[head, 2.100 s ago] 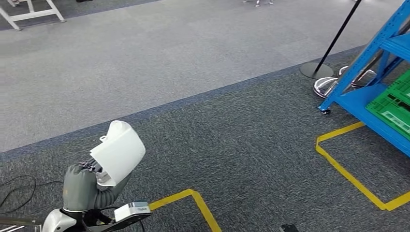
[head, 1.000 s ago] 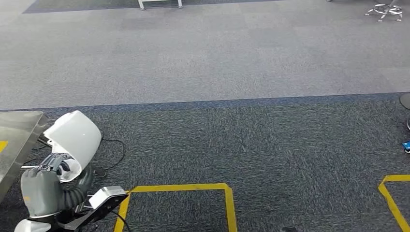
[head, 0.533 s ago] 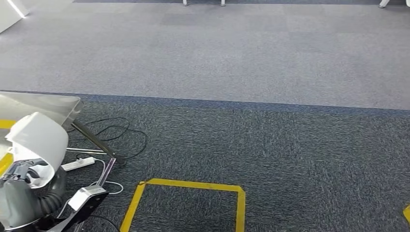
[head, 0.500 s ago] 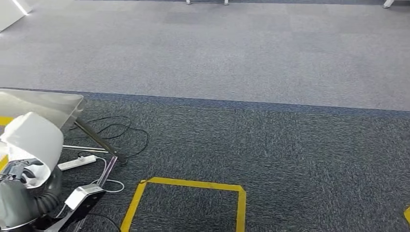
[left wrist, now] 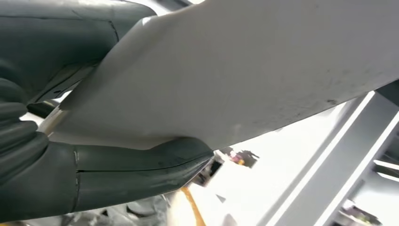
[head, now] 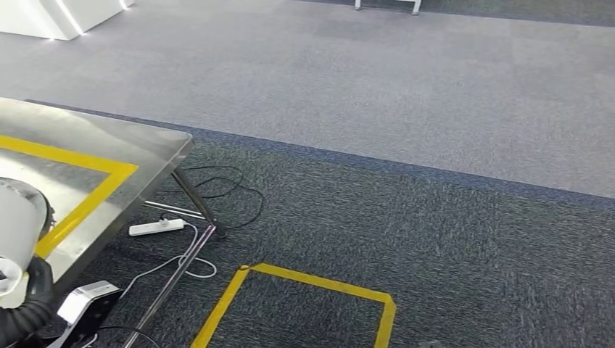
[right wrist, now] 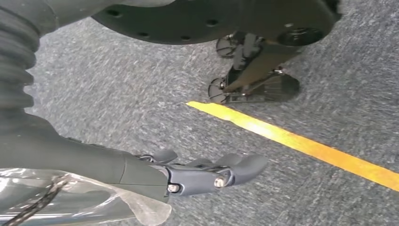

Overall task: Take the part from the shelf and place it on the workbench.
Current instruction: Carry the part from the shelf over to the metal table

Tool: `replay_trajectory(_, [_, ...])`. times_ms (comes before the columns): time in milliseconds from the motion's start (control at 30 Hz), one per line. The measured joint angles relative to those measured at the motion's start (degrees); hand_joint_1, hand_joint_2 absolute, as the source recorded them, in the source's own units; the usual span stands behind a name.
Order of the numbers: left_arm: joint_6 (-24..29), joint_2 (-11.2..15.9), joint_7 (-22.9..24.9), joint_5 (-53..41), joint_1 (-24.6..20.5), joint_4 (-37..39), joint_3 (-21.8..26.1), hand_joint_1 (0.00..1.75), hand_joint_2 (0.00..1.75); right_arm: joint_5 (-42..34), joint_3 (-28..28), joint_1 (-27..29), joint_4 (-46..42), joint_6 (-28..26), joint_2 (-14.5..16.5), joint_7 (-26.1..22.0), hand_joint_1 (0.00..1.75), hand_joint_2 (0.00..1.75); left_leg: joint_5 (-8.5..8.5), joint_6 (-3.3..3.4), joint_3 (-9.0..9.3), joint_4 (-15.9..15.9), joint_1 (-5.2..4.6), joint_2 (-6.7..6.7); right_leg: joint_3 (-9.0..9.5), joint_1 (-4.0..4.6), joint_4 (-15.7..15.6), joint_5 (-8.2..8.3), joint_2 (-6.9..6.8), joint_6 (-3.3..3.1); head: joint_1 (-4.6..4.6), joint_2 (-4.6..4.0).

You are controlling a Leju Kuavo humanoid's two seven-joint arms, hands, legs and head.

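Observation:
The part (head: 16, 221) is a curved white shell at the far left edge of the head view, in front of the steel workbench (head: 109, 145) with its yellow tape outline. My left hand (head: 25, 308) holds it from below. In the left wrist view the part's white surface (left wrist: 244, 70) spans the picture, and the dark thumb and fingers of the left hand (left wrist: 94, 174) clamp its edge. My right hand (right wrist: 202, 172) hangs over the dark carpet, fingers loosely stretched, holding nothing.
A slanted workbench leg (head: 196, 199) reaches the floor by a white power strip (head: 156, 227) and looping cables (head: 225, 192). A yellow tape square (head: 312, 286) marks the dark carpet ahead. A white plinth (head: 58, 14) stands far left. A yellow tape line (right wrist: 301, 143) runs below my right hand.
The camera has turned left: the blue shelf has gone from the picture and the workbench corner has come well in. The part stays in my left hand, now at the picture's left edge.

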Motion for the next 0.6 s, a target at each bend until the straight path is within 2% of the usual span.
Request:
replay_trajectory(33, [0.00, -0.62, -0.86, 0.53, 0.19, -0.34, 0.89, 1.75, 1.75, 0.19, -0.02, 0.00, 0.00, -0.05, 0.00, 0.09, 0.00, 1.75, 0.05, -0.26, -0.19, 0.03, 0.16, -0.63, 0.34, 0.05, -0.33, -0.02, -0.52, -0.19, 0.03, 0.00])
replay_trajectory(67, [0.01, -1.25, -1.62, 1.16, 0.42, -0.72, 1.99, 1.75, 1.75, 0.33, -0.04, 0.00, 0.00, -0.09, 0.05, 0.17, 0.00, 1.75, 0.04, -0.51, -0.27, 0.05, 0.24, -0.70, 0.49, 0.04, -0.52, 0.05, -1.15, -0.44, 0.07, 0.00])
replay_trajectory(100, [0.02, -1.85, -2.22, 1.86, 0.61, -1.09, 3.22, 1.75, 1.75, 0.43, -0.07, -0.02, -0.02, -0.11, 0.10, 0.19, 0.00, 1.75, -0.32, -0.81, -0.48, 0.53, 0.19, 0.18, 0.73, -0.04, -0.75, 0.07, -1.82, -0.73, -0.01, 0.00])
replay_trajectory(133, [0.03, -2.42, -2.76, 2.68, 0.73, -1.41, 4.57, 1.75, 1.75, 0.51, -0.11, 0.01, -0.04, -0.11, 0.15, 0.19, 0.00, 1.75, -1.26, -1.15, -1.15, 2.02, 0.17, 1.71, 1.00, -0.16, -0.99, 0.06, -2.55, -1.01, -0.13, 0.00])
replay_trajectory(200, [0.05, -3.33, -3.66, 4.14, 0.88, -1.78, 7.23, 1.75, 1.75, 0.68, -0.27, 0.15, -0.09, -0.09, 0.20, 0.17, 0.00, 1.75, -4.46, -1.94, -4.23, 8.28, 0.37, 5.19, 1.44, -0.21, -1.22, -0.19, -4.18, -1.38, -0.38, 0.00])
replay_trajectory(233, [0.05, -3.70, -3.96, 4.63, 0.96, -1.81, 8.36, 1.75, 1.75, 0.74, -0.37, 0.26, -0.09, -0.09, 0.20, 0.18, 0.00, 1.75, -6.01, -2.28, -6.29, 12.14, 0.64, 5.98, 1.58, -0.20, -1.23, -0.37, -5.07, -1.43, -0.41, 0.00])
replay_trajectory(267, [0.05, -3.98, -4.15, 4.89, 1.09, -1.81, 9.30, 1.75, 1.75, 0.78, -0.46, 0.33, -0.09, -0.08, 0.20, 0.19, 0.00, 1.75, -6.75, -2.55, -7.91, 14.99, 0.92, 6.29, 1.71, -0.21, -1.23, -0.55, -5.94, -1.41, -0.41, 0.00])
replay_trajectory(300, [0.05, -4.26, -4.36, 5.06, 1.22, -1.81, 10.13, 1.75, 1.75, 0.81, -0.53, 0.36, -0.09, -0.08, 0.20, 0.20, 0.00, 1.75, -6.35, -2.77, -8.64, 15.99, 1.20, 6.45, 1.87, -0.22, -1.22, -0.75, -6.81, -1.34, -0.41, 0.00])
replay_trajectory(333, [0.05, -4.57, -4.58, 5.19, 1.29, -1.81, 10.85, 1.75, 1.75, 0.88, -0.57, 0.34, -0.09, -0.08, 0.20, 0.21, 0.00, 1.75, -4.81, -2.93, -8.18, 14.62, 1.42, 6.67, 2.10, -0.25, -1.22, -0.95, -7.62, -1.24, -0.41, 0.00])
replay_trajectory(367, [0.05, -4.89, -4.83, 5.31, 1.33, -1.84, 11.57, 1.75, 1.75, 0.99, -0.59, 0.28, -0.09, -0.08, 0.20, 0.21, 0.00, 1.75, -2.57, -3.00, -6.70, 11.30, 1.58, 7.25, 2.40, -0.27, -1.22, -1.18, -8.35, -1.09, -0.41, 0.00])
replay_trajectory(400, [0.05, -5.26, -5.06, 5.45, 1.34, -1.86, 12.33, 1.75, 1.75, 1.15, -0.61, 0.23, -0.09, -0.09, 0.20, 0.21, 0.00, 1.75, -0.62, -3.01, -4.76, 7.23, 1.56, 8.57, 2.71, -0.27, -1.23, -1.44, -9.00, -0.85, -0.41, 0.00])
replay_trajectory(433, [0.04, -5.60, -5.18, 5.54, 1.35, -1.89, 13.09, 1.75, 1.75, 1.38, -0.63, 0.18, -0.09, -0.10, 0.20, 0.17, 0.00, 1.75, 0.60, -2.82, -3.09, 3.72, 1.35, 9.78, 3.01, -0.16, -1.21, -1.72, -9.57, -0.50, -0.43, 0.00])
replay_trajectory(467, [0.04, -5.88, -5.22, 5.64, 1.38, -1.91, 13.84, 1.75, 1.75, 1.63, -0.64, 0.17, -0.09, -0.14, 0.20, 0.12, 0.00, 1.75, 1.09, -2.53, -2.03, 1.49, 1.09, 10.76, 3.23, -0.06, -1.23, -1.97, -10.09, -0.15, -0.41, 0.00])
replay_trajectory(500, [0.04, -6.09, -5.13, 5.74, 1.46, -1.92, 14.58, 1.75, 1.75, 1.93, -0.66, 0.17, -0.09, -0.20, 0.20, 0.06, 0.00, 1.75, 0.89, -2.18, -1.61, 0.59, 0.80, 11.19, 3.48, 0.03, -1.30, -2.19, -10.62, 0.23, -0.41, 0.00])
replay_trajectory(567, [0.05, -6.39, -4.81, 6.08, 1.72, -1.92, 16.01, 1.75, 1.75, 2.41, -0.66, 0.06, -0.09, -0.34, 0.21, -0.09, 0.00, 1.75, 0.67, -1.35, -1.50, 0.31, 0.50, 10.06, 4.20, -0.05, -1.68, -2.49, -11.68, 0.89, -0.41, 0.00])
replay_trajectory(600, [0.05, -6.54, -4.65, 6.22, 1.86, -1.92, 16.67, 1.75, 1.75, 2.54, -0.66, -0.08, -0.09, -0.42, 0.22, -0.17, 0.00, 1.75, 0.72, -0.94, -1.23, -0.01, 0.50, 9.39, 4.48, -0.19, -1.66, -2.78, -11.33, 1.20, -0.36, 0.00])
